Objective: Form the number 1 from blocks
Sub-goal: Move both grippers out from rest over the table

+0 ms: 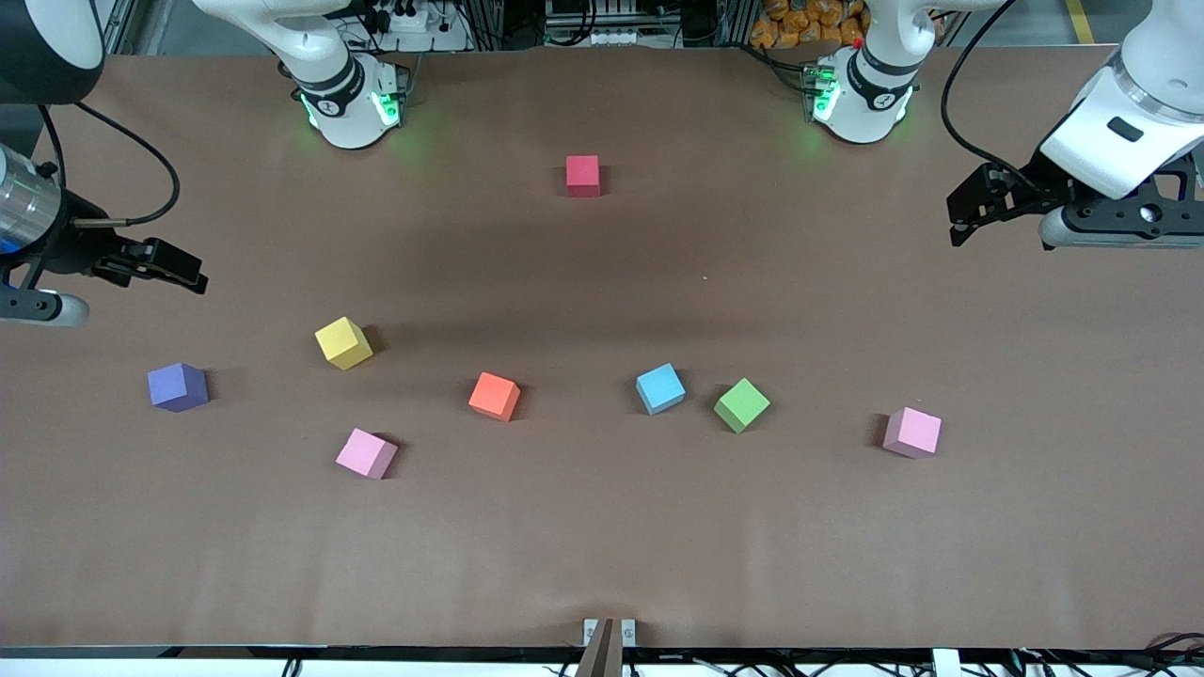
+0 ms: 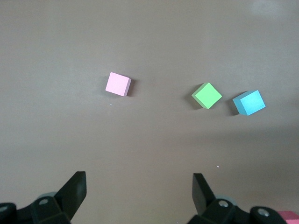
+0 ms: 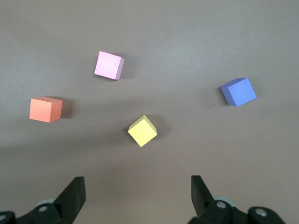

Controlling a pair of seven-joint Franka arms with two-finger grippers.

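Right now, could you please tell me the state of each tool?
Left tool: open, holding nothing, raised over the table.
Right tool: open, holding nothing, raised over the table.

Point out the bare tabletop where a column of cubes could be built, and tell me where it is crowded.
Bare: the wide band between the red foam cube and the orange foam cube, and the strip nearer the camera than the pink foam cubes. Crowded: the sky blue foam cube beside the green foam cube.
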